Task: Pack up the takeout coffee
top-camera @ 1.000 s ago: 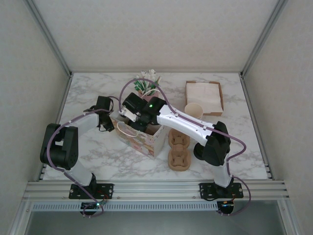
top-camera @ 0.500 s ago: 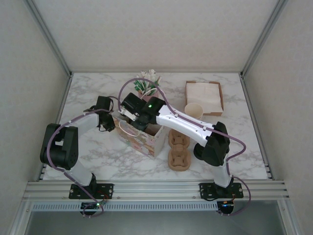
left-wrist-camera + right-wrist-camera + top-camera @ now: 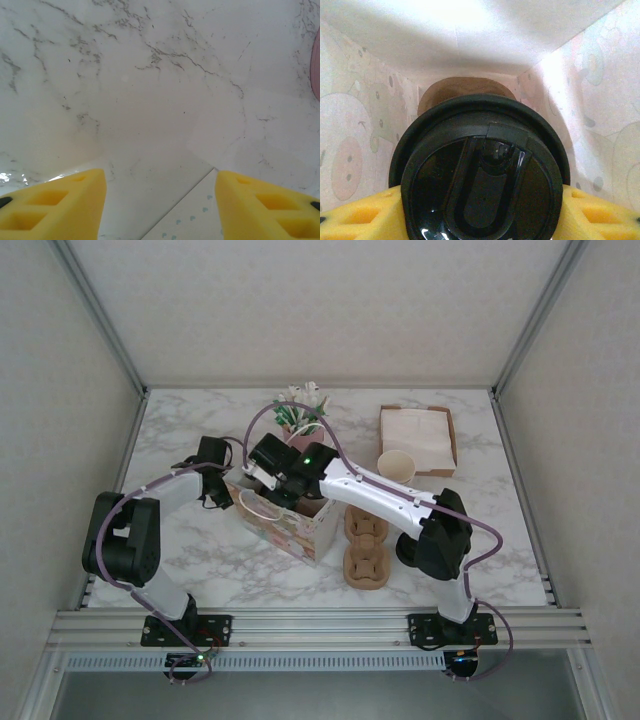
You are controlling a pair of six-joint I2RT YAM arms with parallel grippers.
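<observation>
Inside the pastel-printed paper bag (image 3: 355, 125), the takeout coffee (image 3: 480, 170) under its round black plastic lid hangs upright, pinched by the right gripper (image 3: 480, 220), bag floor straight below; the left gripper (image 3: 160, 205) stands spread, empty.

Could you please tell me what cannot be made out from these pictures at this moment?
Top view: the right arm covers the opening of the bag, hiding its contents.
Right wrist view: the lid of the takeout coffee hides most of its cup body and the bag's floor.
Left wrist view: a pink thing is cut off by the right edge; unidentifiable.
</observation>
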